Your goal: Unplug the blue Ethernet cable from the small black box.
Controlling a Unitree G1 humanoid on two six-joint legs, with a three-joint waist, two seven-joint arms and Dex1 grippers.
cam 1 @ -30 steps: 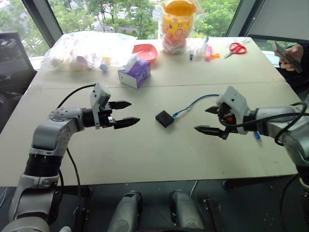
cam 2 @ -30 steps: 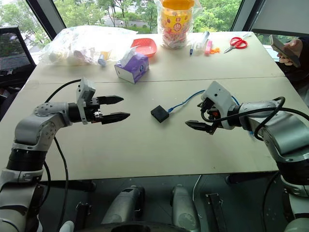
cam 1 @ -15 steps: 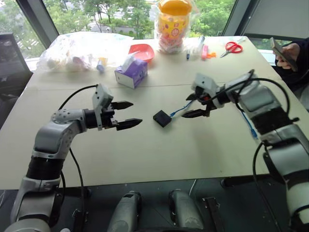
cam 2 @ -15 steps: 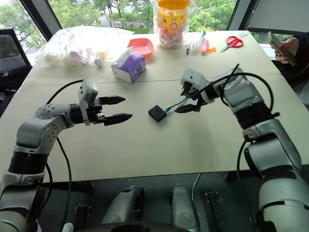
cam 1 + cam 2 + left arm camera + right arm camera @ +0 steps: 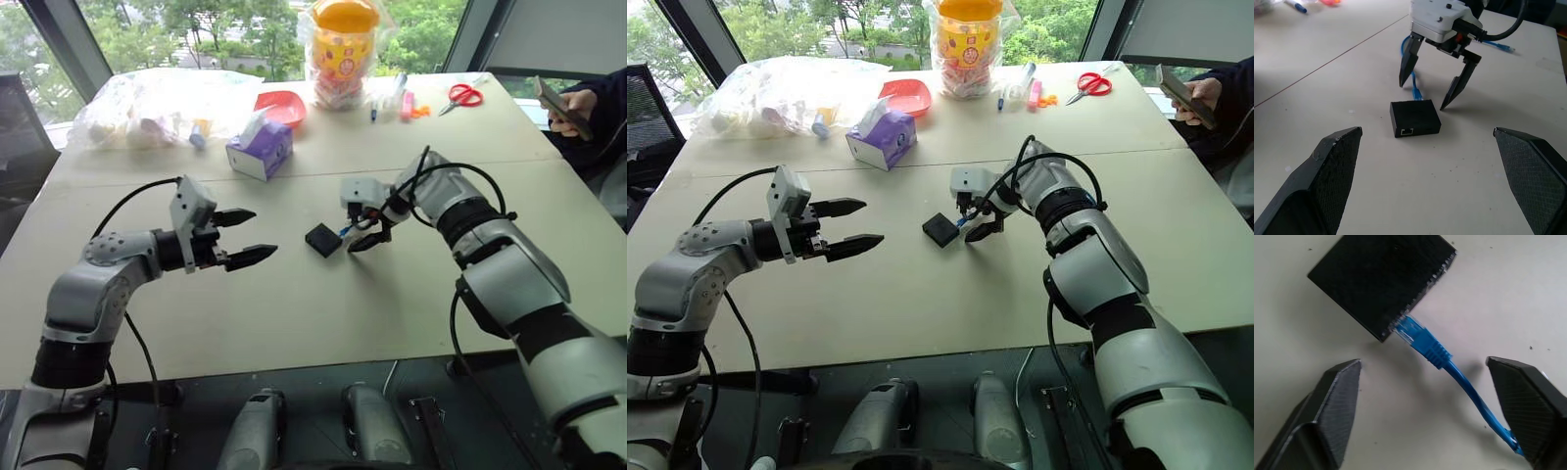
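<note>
Spanning most of the head views, the table (image 5: 294, 313) carries the box (image 5: 322, 239) near its middle, lying flat. The cable (image 5: 1449, 362) is plugged into the box's side facing the robot's right and runs away from it along the tabletop toward the right, so its long axis near the plug lies roughly square to that box face.

The right gripper (image 5: 1432, 90) points steeply down just over this stretch, jaws apart and holding nothing, one finger on each side of the cable just behind the plug boot. That straddle is what the coming move depends on, as I judge it: closing would pinch the cable across its width, and the pull would go along the cable, away from the box.

The left gripper (image 5: 240, 238) hovers well to the box's left, spread wide and empty, aimed roughly level at the box; the right is clearly nearer. The box's near face shows an empty port (image 5: 1407, 131).
</note>
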